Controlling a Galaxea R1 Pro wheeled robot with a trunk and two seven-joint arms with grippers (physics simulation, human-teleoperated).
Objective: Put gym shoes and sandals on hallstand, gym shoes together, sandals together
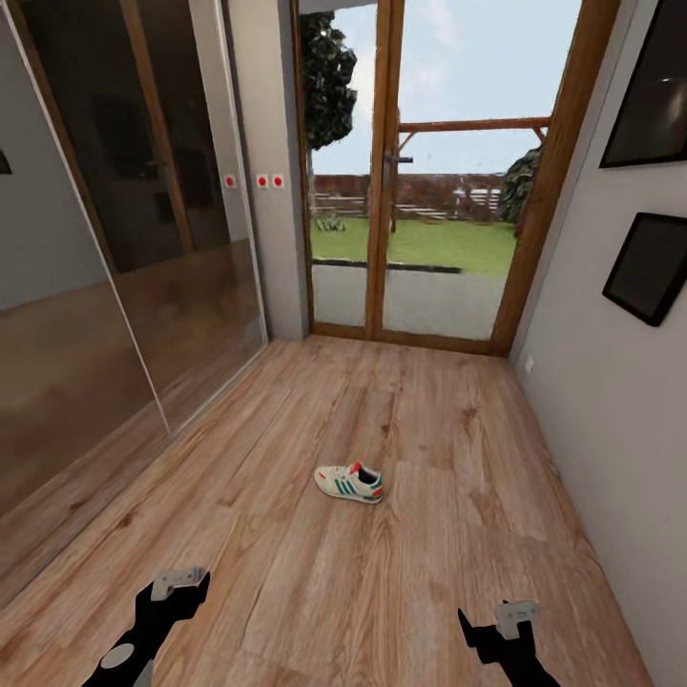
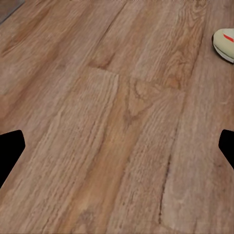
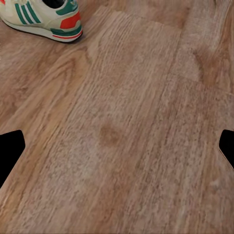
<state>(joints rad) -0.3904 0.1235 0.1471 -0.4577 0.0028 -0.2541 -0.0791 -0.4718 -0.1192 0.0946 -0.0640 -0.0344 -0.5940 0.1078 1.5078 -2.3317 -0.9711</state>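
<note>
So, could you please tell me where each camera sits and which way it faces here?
Head view: high on the robot, facing down the corridor to the glass door; left gripper and right gripper show low.
Left wrist view: by the left gripper, facing the wood-plank floor; fingertips at the edges.
Right wrist view: likewise, by the right gripper.
All share the white green-striped gym shoe.

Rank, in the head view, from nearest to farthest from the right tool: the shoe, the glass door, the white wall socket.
From the right tool:
1. Shoe, on the floor ahead, toward the middle.
2. Wall socket, low on the right wall.
3. Glass door, at the corridor's far end.
</note>
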